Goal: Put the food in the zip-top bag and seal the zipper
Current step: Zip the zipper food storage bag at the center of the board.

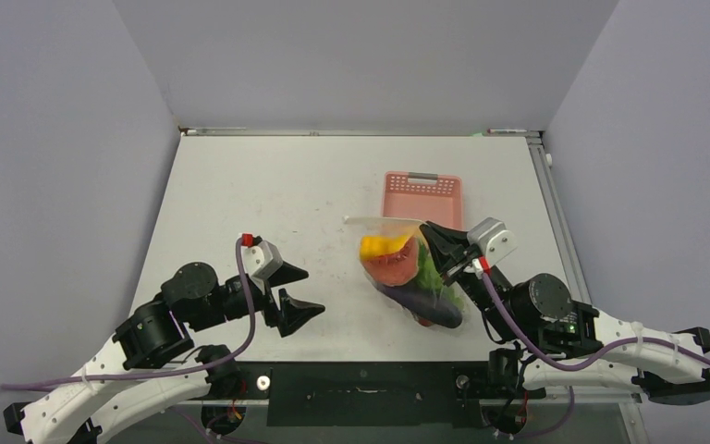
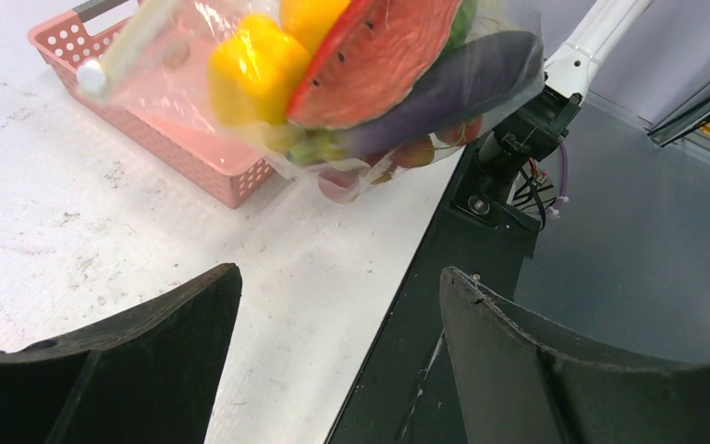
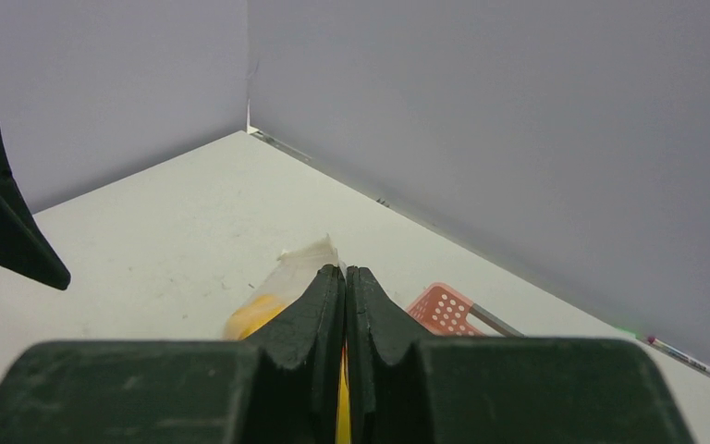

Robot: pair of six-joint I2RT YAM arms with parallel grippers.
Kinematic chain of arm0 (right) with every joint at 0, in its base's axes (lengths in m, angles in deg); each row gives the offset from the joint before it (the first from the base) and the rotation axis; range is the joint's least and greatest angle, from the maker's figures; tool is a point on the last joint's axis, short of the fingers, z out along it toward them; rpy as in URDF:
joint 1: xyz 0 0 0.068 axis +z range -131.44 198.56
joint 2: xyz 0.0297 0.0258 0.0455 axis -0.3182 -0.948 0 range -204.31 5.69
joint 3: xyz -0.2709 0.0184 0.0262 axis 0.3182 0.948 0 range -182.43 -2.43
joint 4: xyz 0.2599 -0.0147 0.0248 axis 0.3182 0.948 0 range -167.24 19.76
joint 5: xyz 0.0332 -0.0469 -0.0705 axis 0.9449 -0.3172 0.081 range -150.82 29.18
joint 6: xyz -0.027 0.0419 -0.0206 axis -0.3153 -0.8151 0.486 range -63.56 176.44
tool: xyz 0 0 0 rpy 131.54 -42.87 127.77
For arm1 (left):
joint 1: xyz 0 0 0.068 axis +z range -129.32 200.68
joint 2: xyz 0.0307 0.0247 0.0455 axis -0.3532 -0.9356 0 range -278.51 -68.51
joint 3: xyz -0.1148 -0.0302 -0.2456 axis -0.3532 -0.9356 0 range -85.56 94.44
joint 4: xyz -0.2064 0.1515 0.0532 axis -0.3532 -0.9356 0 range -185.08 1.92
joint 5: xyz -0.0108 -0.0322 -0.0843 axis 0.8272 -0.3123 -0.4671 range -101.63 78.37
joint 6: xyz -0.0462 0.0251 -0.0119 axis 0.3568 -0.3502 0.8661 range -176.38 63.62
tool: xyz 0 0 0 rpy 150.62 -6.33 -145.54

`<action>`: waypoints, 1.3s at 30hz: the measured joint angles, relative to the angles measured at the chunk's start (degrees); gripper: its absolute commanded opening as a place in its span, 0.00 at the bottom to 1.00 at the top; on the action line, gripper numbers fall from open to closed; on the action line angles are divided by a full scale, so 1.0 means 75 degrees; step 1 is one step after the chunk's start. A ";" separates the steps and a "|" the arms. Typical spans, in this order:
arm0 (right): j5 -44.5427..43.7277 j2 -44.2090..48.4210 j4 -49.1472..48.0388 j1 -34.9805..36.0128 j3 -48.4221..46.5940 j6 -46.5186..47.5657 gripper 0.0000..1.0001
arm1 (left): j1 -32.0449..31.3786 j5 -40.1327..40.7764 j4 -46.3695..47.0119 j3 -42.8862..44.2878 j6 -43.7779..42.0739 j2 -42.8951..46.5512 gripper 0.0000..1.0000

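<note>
Gripping the bag (image 1: 405, 277) at its right edge, the right pincer (image 1: 430, 233) is seen clamped shut, with the food (image 1: 390, 259) held inside, just in front of the basket (image 1: 422, 190). The left pincer (image 1: 314, 290) is spread wide and empty, well apart to the bag's left. The zipper (image 1: 379, 220) is laid left-right along the far edge, so its free left end is judged nearer the left arm.
</note>
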 measured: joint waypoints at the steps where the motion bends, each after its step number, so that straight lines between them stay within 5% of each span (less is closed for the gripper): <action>1: 0.0047 0.0000 0.0052 0.0000 -0.0003 -0.0032 0.05 | 0.0000 -0.0015 0.0015 0.0023 -0.0026 -0.0017 0.77; 23: 0.2550 -0.0280 0.1501 0.0000 -0.0612 -0.0796 0.05 | 0.0000 -0.0583 0.0405 0.0653 -0.0565 -0.0405 0.97; 39: 0.4634 -0.0702 0.1888 0.0000 -0.0915 -0.1510 0.05 | 0.0000 -0.1160 0.0790 0.0650 -0.1105 -0.0248 0.96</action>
